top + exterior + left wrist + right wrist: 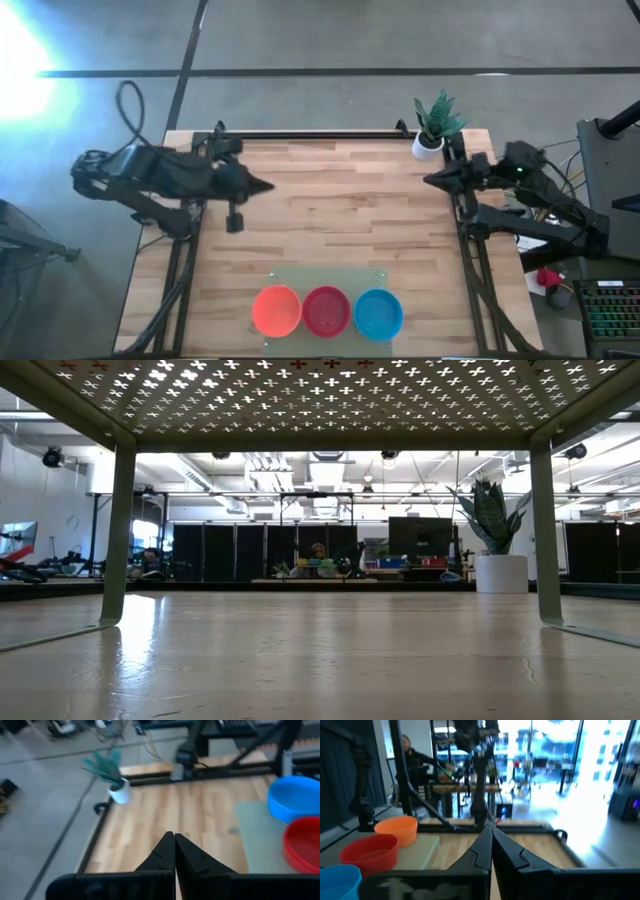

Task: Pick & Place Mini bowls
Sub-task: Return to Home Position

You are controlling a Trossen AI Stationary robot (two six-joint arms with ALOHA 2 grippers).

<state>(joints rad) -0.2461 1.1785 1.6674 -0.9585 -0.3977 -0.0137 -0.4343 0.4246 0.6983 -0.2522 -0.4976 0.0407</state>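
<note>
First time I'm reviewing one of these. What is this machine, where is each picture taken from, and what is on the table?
Two dark robot arms work at a wooden table. One picture looks straight down on it. One looks level across the table top, from under a pale green shelf. The other two come from cameras on the arms' wrists. On the shelf an orange bowl, a red bowl and a blue bowl stand in a row. A potted plant stands at a corner near the right arm. The left gripper and right gripper are shut and hold nothing.
</note>
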